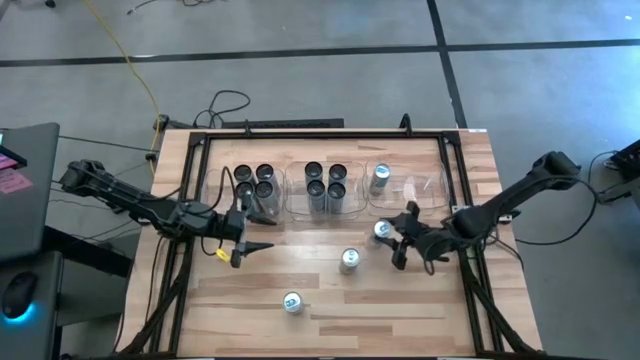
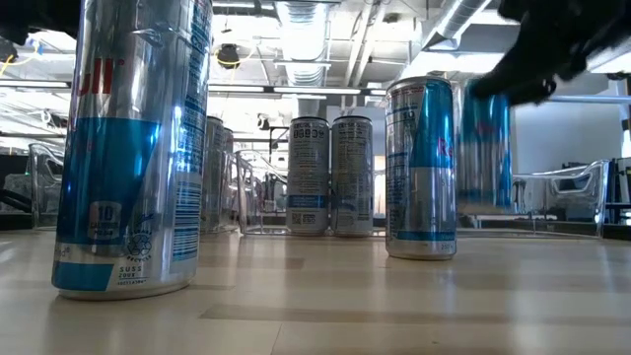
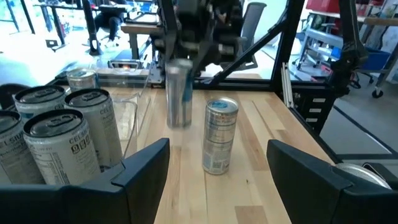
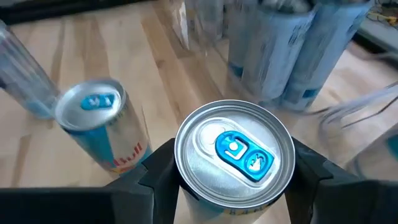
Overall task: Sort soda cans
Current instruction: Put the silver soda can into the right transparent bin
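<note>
Three light blue-topped soda cans are outside the bins. One (image 1: 292,302) stands near the table's front, one (image 1: 349,260) stands mid-table, and one (image 1: 381,230) sits in my right gripper (image 1: 393,236), which is shut on it just in front of the right bin. A fourth blue-topped can (image 1: 380,176) stands in the right clear bin (image 1: 425,190). Dark-topped cans fill the left bin (image 1: 253,182) and middle bin (image 1: 325,182). My left gripper (image 1: 255,232) hovers open in front of the left bin, holding nothing. My right gripper pinches the can's side wall just below its top rim (image 4: 180,168) between its two fingers. One finger (image 4: 155,171) is on each side of the can. The fingers come from the table's right side, slanting down. The can (image 3: 179,93) hangs upright, its base clear of the tabletop.
The three clear bins stand in a row along the table's far side. A black frame (image 1: 455,170) runs around the tabletop. The mid-table can (image 3: 221,137) stands close to the held one, on its near-left side. Bare wood lies between the loose cans and the front edge.
</note>
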Robot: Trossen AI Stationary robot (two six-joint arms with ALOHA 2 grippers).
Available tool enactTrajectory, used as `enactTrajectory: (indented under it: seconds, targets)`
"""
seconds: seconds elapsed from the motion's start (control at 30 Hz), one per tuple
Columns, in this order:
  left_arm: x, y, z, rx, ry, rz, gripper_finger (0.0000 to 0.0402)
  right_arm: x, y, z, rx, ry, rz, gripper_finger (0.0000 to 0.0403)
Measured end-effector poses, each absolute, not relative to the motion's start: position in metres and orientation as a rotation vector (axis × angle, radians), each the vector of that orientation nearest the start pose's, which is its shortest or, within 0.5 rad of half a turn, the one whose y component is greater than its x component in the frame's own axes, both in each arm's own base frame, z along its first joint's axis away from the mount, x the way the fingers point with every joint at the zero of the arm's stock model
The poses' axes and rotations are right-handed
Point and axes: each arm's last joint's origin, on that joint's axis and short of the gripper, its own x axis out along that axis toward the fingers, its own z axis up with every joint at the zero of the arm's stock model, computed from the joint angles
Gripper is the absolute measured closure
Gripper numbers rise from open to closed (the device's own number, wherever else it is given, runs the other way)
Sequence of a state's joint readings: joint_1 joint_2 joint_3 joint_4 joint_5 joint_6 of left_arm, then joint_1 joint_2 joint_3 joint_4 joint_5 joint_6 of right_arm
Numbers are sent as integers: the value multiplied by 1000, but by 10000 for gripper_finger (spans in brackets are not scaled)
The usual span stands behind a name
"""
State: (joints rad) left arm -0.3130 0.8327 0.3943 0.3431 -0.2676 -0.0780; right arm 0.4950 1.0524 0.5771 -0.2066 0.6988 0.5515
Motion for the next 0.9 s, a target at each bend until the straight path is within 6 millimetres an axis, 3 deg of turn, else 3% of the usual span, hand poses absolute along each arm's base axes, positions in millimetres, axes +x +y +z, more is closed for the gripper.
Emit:
enactTrajectory:
  seconds: [0.2,0.43,0.67,0.9]
  targets:
    - [179,-50,239,-53,99,-37,136,168,69,258,175,437,-341,193]
    - [179,-47,237,-43,111,52,136,151,56,283,82,336,-442,193]
    - [179,-47,237,-38,110,64,136,152,36,286,74,322,-580,193]
    - [179,-47,237,-55,110,65,136,167,24,271,86,409,-622,193]
